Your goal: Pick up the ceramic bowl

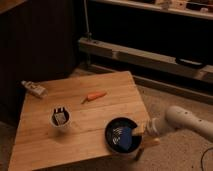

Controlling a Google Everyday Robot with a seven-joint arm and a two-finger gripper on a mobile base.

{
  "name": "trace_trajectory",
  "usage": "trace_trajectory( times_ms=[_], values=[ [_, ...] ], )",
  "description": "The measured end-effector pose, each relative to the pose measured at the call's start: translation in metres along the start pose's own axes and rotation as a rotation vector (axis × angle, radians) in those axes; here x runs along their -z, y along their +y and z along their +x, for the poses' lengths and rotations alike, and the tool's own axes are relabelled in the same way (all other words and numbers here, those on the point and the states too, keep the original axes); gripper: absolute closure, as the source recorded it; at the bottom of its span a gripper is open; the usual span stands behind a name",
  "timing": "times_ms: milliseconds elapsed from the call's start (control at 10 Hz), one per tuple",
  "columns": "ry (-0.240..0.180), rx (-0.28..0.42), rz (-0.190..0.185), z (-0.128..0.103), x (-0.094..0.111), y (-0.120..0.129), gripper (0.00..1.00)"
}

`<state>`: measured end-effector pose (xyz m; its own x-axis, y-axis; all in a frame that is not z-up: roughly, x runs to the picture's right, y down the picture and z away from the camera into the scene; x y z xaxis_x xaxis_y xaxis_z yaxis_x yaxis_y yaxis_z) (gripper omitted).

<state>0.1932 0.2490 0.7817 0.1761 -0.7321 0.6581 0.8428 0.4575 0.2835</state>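
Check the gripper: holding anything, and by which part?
Cannot be told: the gripper sits at the ceramic bowl's right rim, bowl on the table.

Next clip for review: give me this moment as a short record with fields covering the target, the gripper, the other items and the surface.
target: wide, glossy black ceramic bowl with a bluish inside, near the table's front right corner
gripper: gripper at the bowl's right rim, with one finger reaching over the inside
bowl status: resting on the table, not lifted
other items: orange carrot mid-table; small white cup with a dark inside, front left; small pale object at the back left
surface: square wooden table
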Motion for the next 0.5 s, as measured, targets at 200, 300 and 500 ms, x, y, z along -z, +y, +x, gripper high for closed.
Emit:
trace_trajectory(
  times_ms=[200,300,500],
  values=[
    [-0.012,-0.002,0.001,0.0,-0.002,0.0015,0.44],
    [-0.011,-0.005,0.002,-0.0002,-0.0014,0.0035,0.44],
    [-0.015,-0.008,0.001,-0.0009,-0.002,0.0059,0.45]
  ],
)
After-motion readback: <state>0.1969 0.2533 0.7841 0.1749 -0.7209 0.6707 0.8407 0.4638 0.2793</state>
